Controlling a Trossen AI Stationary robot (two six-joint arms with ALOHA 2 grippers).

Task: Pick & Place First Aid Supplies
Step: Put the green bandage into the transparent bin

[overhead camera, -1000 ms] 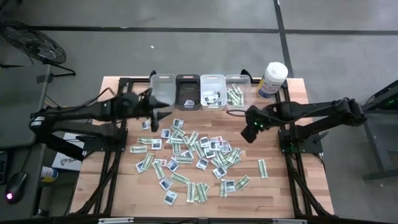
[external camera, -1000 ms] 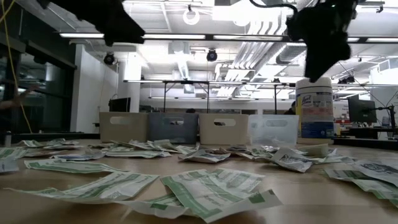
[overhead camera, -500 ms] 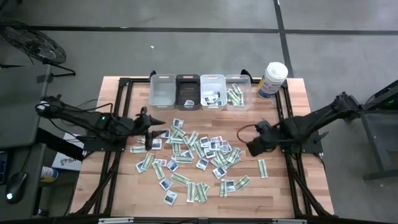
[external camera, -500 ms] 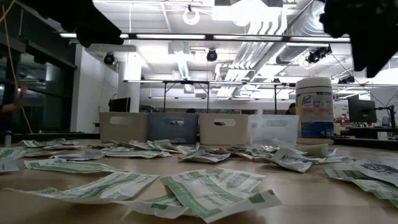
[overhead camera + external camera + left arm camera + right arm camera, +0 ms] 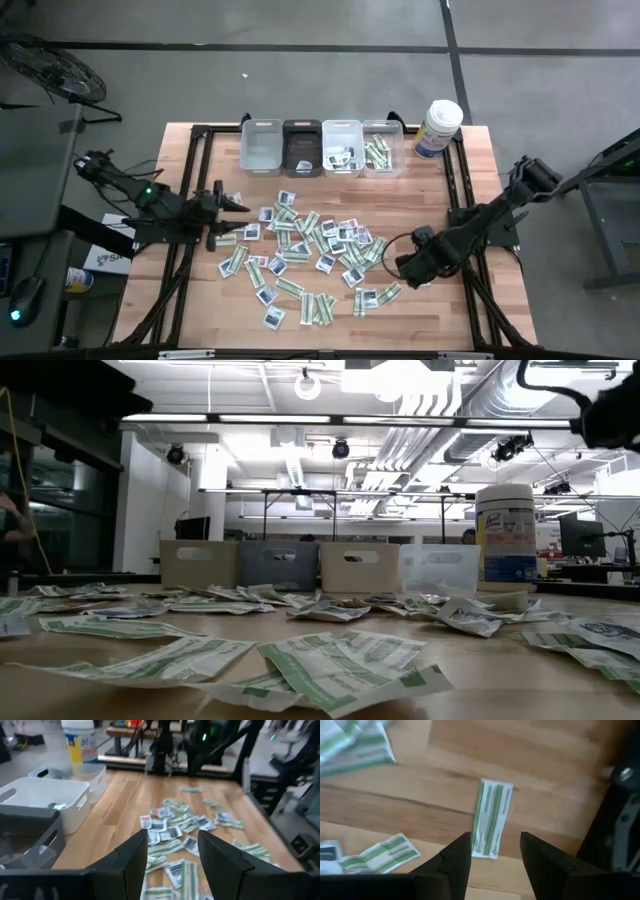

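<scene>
hovering open-jawed, right gripper [image 5: 492, 855] over a lone green-and-white strip packet [image 5: 491, 818] beside the packet pile [image 5: 305, 248] on the table [image 5: 450, 310]; light, flimsy, lying flat — likely best pinched across its narrow width. left gripper [image 5: 172, 851] open, near the pile.

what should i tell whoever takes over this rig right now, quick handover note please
Left gripper: open, empty, at the left edge of the packet pile.
Right gripper: open, empty, poised over a lone green-and-white strip on the pile's right side.
Packets: most lie scattered mid-table.
Done: a few packets sit in the bins at the table's far edge, mainly the right two.
Left: dozens to pick and place.
</scene>
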